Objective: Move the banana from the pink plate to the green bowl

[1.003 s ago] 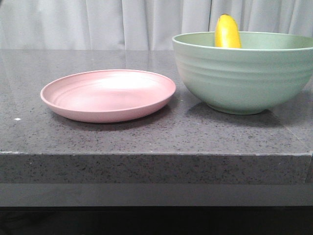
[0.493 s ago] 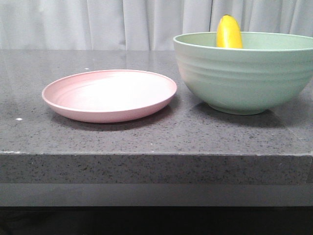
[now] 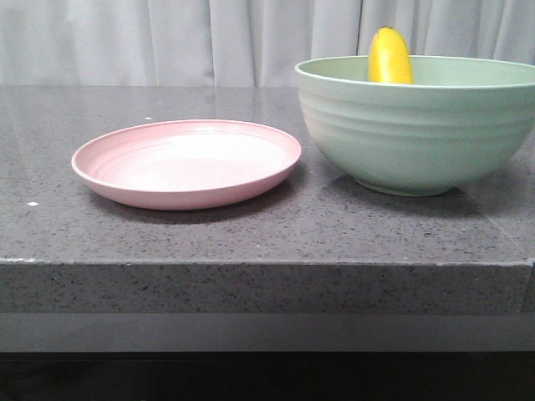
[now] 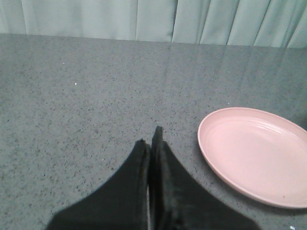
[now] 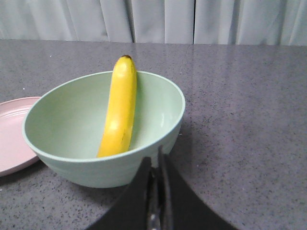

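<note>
The banana (image 5: 119, 111) leans inside the green bowl (image 3: 418, 134), right of the bare pink plate (image 3: 185, 161); both tools, left (image 4: 152, 143) and right (image 5: 154, 165), are closed on nothing.

Yellow banana (image 5: 118, 112), mint-green bowl (image 3: 416, 134), pink plate (image 3: 185, 162), speckled grey table (image 3: 251, 225).

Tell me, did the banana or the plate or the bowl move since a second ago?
Nothing really moved. The banana is still leaning in the green bowl with its end poking over the rim, and the pink plate is still bare beside it. The tiny shifts look like the picture wobbling. Nothing was grabbed or let go. Right now the left claw and right claw are shut and hold nothing.
</note>
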`<action>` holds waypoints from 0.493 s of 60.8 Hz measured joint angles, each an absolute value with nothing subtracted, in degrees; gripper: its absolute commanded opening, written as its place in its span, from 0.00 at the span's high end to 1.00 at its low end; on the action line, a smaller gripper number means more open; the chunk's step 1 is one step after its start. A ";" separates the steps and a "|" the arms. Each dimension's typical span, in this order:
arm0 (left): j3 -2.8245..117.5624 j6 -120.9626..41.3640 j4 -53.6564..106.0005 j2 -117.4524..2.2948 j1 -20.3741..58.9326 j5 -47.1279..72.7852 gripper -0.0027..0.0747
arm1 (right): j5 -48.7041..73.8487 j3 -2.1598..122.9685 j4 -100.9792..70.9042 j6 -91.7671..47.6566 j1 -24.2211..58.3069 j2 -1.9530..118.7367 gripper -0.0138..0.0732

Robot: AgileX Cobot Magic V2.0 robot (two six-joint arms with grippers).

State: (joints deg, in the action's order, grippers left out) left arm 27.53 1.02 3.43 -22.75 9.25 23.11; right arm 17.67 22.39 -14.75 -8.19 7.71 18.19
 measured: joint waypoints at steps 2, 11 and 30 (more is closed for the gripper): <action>25.82 1.02 3.43 -20.68 9.25 23.11 0.99 | 17.67 21.14 -14.75 -8.19 7.71 16.12 0.91; 20.84 1.02 3.43 -13.85 9.25 23.11 0.99 | 17.67 18.34 -14.83 -8.19 7.71 9.50 0.91; 19.91 1.02 3.43 -11.73 9.25 22.11 0.99 | 17.67 18.12 -14.97 -8.19 7.71 7.94 0.91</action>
State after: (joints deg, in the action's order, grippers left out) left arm 19.91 1.02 3.43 -11.73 9.25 22.11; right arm 17.67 18.12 -14.97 -8.19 7.71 7.94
